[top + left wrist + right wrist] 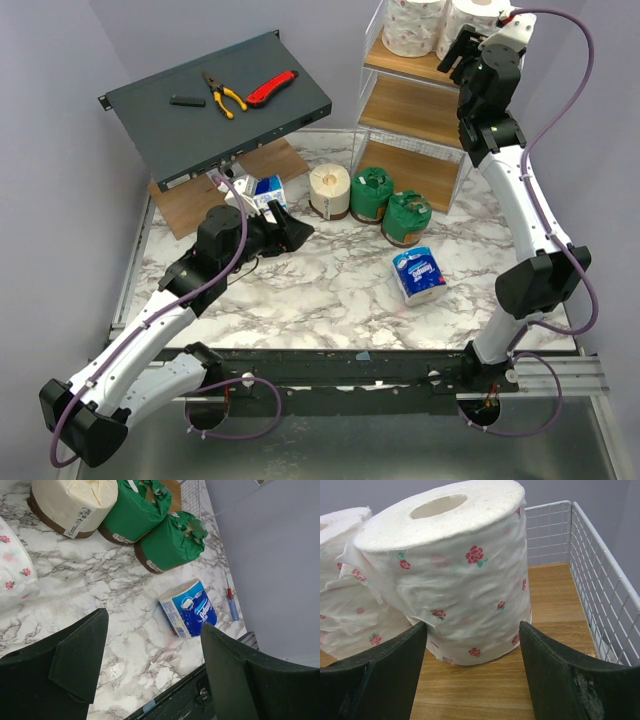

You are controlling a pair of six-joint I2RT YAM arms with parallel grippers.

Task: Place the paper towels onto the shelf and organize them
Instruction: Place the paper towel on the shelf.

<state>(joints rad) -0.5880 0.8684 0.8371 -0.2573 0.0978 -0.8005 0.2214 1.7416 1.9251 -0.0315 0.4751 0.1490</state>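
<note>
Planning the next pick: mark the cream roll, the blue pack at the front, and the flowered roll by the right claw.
cream roll (329,188), top camera, its upper end.
blue pack (189,608), left wrist camera, its printed wrapper.
flowered roll (465,580), right wrist camera, its side.

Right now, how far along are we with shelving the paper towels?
Done: two floral rolls stand on the shelf's top tier. In hand: nothing; the right gripper is open, facing one roll, and the left gripper is open over the table. Left: the cream roll, two green-wrapped rolls, a third floral roll and two blue-and-white packs on the table.
</note>
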